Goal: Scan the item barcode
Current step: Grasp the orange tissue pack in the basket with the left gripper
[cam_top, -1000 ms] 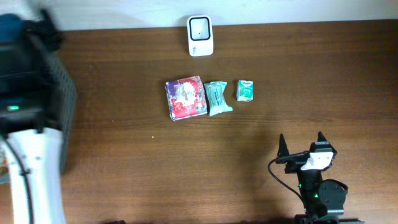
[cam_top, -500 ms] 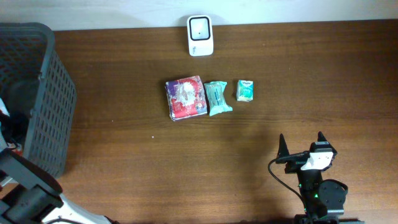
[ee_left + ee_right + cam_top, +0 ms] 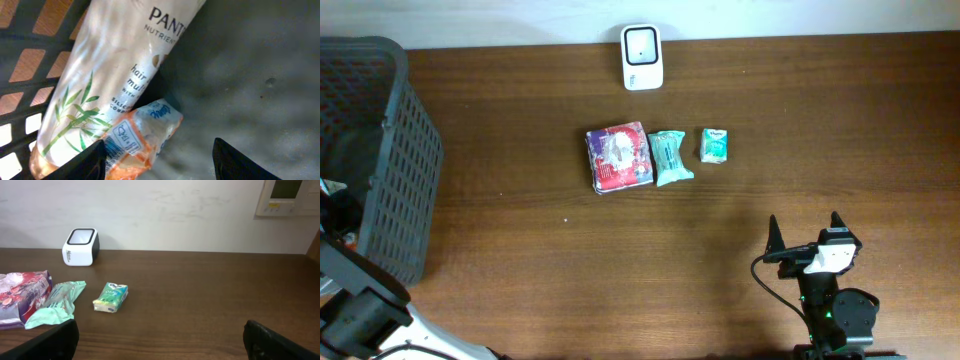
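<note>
**Overhead:** The left arm [image 3: 360, 315], a blur across the basket [image 3: 415, 150] a second ago, now shows only at the lower-left corner. The basket's mesh wall is in plain sight, but the arm's gripper cannot be made out from here. Nothing else has shifted. The scanner [image 3: 642, 57] stands at the far edge of the table [image 3: 520, 280]. The red pack [image 3: 618, 158], teal pack [image 3: 670, 157] and green box [image 3: 715, 145] lie in a row in front of it. The right gripper [image 3: 807, 228] sits parked near the front edge, jaws spread wide, well apart from everything.

**Left wrist:** The left gripper [image 3: 159, 150] hangs inside the basket, its fingers apart with nothing pinched between them. A tall bottle [image 3: 120, 75] leans against the mesh. A small orange-and-white packet [image 3: 145, 130] lies at its foot, touching or just beside one finger.

**Right wrist:** The same wide jaws frame bare table and hold nothing. The scanner and the three packs lie far off to one side.

The arm's move suggests it has gone into the basket for the next item to scan, probably the packet or the bottle, though which one is not settled. No grasp is made yet. The item would have to be lifted out and carried to the scanner with its barcode facing it.
</note>
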`<state>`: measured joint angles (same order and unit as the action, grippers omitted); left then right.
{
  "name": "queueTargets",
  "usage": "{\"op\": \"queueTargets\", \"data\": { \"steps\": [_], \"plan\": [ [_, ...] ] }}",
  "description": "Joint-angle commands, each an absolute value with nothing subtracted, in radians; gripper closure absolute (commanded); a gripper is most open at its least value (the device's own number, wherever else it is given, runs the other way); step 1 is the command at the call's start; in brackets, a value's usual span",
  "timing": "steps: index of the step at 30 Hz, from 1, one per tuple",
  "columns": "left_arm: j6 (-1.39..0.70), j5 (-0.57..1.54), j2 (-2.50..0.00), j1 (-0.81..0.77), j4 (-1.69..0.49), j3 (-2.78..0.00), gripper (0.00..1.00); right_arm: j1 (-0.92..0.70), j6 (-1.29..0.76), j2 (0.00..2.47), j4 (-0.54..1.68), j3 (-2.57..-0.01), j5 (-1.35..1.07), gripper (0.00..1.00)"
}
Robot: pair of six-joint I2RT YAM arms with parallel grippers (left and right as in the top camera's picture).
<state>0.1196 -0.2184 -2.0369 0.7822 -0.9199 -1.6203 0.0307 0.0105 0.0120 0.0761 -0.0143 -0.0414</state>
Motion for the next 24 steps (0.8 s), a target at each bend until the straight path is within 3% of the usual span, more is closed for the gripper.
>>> {"op": "queueTargets", "data": {
  "steps": [1,3,4,7,11,12,17,21,24],
  "plan": [
    [0.099,-0.292,-2.049,0.792,-0.918,-1.617,0.37,0.025,0.007,0.006,0.078,-0.006,-0.033,0.01],
    [0.099,-0.293,-2.049,0.791,-0.914,-1.604,0.34,0.025,0.007,0.006,0.078,-0.006,-0.033,0.01],
    [0.099,-0.293,-2.051,0.792,-0.907,-1.597,0.27,0.025,0.007,0.006,0.079,-0.006,-0.033,0.01],
    [0.099,-0.293,-2.055,0.82,-0.902,-1.573,0.4,0.025,0.007,0.006,0.078,-0.006,-0.033,0.01],
    [0.099,-0.292,-2.055,0.832,-0.896,-1.578,0.97,0.025,0.007,0.006,0.079,-0.006,-0.033,0.01],
    [0.099,-0.292,-2.053,0.827,-0.911,-1.598,1.0,0.025,0.007,0.006,0.078,-0.006,-0.033,0.01],
    [0.079,0.069,-1.918,0.71,-0.978,-1.873,1.0,0.025,0.007,0.006,0.078,-0.006,-0.033,0.01],
    [-0.12,0.106,-1.789,0.635,-0.963,-2.012,1.0,0.025,0.007,0.006,0.078,-0.006,-0.033,0.01],
    [-0.441,0.421,-1.729,0.605,-0.907,-2.013,1.0,0.025,0.007,0.006,0.078,-0.006,-0.033,0.01]
  ]
}}
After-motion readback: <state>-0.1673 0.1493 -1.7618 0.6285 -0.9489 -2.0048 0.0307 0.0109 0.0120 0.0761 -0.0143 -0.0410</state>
